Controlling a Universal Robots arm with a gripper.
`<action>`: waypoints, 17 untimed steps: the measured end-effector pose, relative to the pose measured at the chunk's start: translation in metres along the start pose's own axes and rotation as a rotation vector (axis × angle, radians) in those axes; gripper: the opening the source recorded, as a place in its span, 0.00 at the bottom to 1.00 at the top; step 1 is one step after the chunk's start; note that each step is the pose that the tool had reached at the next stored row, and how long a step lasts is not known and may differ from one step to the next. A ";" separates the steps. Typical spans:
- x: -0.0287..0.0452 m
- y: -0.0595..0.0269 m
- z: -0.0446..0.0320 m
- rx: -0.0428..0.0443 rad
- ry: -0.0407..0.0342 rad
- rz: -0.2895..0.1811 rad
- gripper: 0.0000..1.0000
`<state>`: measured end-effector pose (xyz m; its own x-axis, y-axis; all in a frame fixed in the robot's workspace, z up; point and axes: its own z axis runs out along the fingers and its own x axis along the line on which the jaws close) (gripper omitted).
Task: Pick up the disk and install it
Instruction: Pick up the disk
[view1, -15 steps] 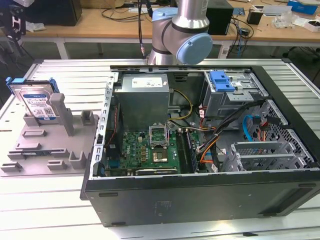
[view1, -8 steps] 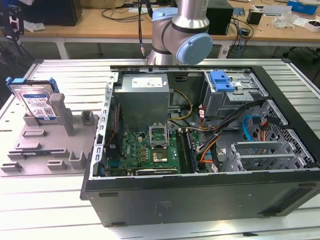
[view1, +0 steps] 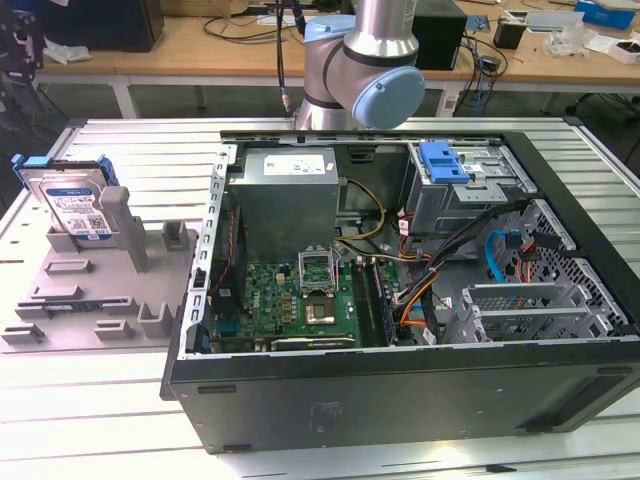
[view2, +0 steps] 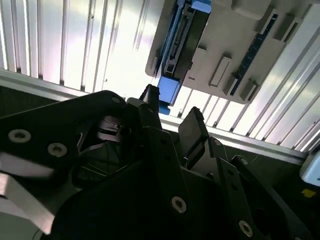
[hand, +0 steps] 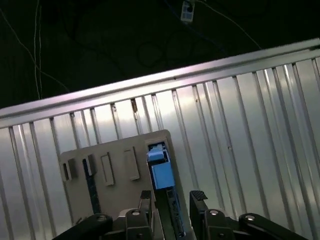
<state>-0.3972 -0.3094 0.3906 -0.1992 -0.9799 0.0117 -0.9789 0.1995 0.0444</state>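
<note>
Ribbed silver surface (view1: 120, 140) lies beneath the hand (hand: 171, 200), whose black fingers stand apart and empty over the disk (view1: 75, 205). Nothing is lifted yet: that disk, shiny metal in a blue plastic frame, stands upright in a grey moulded holder (view1: 95, 300), in the upper part of the exterior view's left. Installing it into the open black computer case (view1: 400, 400) remains.
</note>
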 end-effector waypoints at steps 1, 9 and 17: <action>0.0000 0.0000 0.0001 0.0002 0.0008 -0.016 0.44; 0.0000 0.0000 0.0002 0.0015 0.0057 -0.106 0.44; 0.0000 0.0000 0.0002 0.0017 0.0062 -0.117 0.44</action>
<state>-0.3973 -0.3094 0.3903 -0.0833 -0.9964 0.0127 -0.9955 0.0838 0.0442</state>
